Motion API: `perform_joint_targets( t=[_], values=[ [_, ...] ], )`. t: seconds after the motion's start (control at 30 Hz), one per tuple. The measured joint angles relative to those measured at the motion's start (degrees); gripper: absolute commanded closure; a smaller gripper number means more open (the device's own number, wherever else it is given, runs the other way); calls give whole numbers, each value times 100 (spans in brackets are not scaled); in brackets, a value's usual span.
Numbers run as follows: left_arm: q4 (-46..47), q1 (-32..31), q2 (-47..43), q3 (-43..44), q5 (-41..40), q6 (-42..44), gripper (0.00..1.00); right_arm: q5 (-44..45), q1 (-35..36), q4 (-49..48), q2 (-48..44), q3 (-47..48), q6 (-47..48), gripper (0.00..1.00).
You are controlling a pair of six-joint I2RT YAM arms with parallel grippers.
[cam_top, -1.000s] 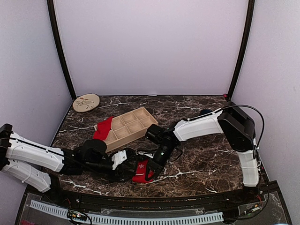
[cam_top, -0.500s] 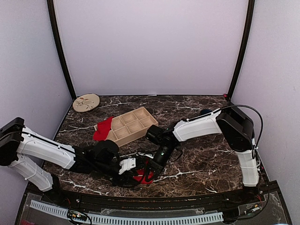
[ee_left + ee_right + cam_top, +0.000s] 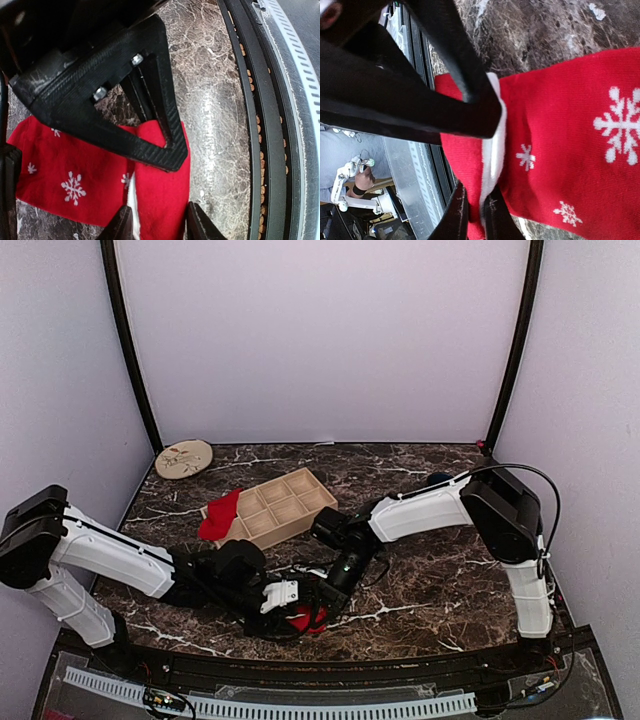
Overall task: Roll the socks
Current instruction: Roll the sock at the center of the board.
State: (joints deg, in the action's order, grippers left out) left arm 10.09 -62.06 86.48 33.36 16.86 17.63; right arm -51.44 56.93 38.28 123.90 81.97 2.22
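A red sock with white snowflakes (image 3: 306, 619) lies near the table's front edge, mostly covered by both grippers. My left gripper (image 3: 290, 602) comes in from the left. In the left wrist view (image 3: 159, 226) its fingertips are on either side of the sock's (image 3: 75, 180) folded-over end. My right gripper (image 3: 326, 602) comes down from the right. In the right wrist view (image 3: 474, 216) it is pinched shut on the white-edged fold of the sock (image 3: 570, 150). A second red sock (image 3: 220, 514) hangs over the left end of the wooden tray.
A wooden compartment tray (image 3: 285, 508) lies at an angle behind the grippers. A round patterned disc (image 3: 184, 458) sits at the back left. The black front rail (image 3: 260, 130) runs right beside the sock. The two grippers' fingers are close together over the sock.
My left arm has reached further right, onto the sock, which is now folded and more covered. The right gripper has stayed almost still on the sock.
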Motion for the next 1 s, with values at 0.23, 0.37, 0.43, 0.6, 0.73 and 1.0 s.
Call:
perform_joint_targets(
  t=[0.23,0.37,0.43,0.6,0.73,1.0],
  values=[
    [0,0,70,20,-22,31,59,-59,0,-2,33,0,2,100],
    [2,0,160,39,-15,57,63,-103,0,-2,68,0,2,100],
    [-11,0,223,72,7,83,66,-107,0,0,79,0,2,100],
    [-101,0,420,229,87,153,73,-107,0,42,83,0,2,100],
    [-144,2,505,310,157,173,83,-107,-9,83,83,-2,2,100],
    [-304,4,660,490,415,195,100,-109,-37,144,83,-44,-2,77]
  ],
)
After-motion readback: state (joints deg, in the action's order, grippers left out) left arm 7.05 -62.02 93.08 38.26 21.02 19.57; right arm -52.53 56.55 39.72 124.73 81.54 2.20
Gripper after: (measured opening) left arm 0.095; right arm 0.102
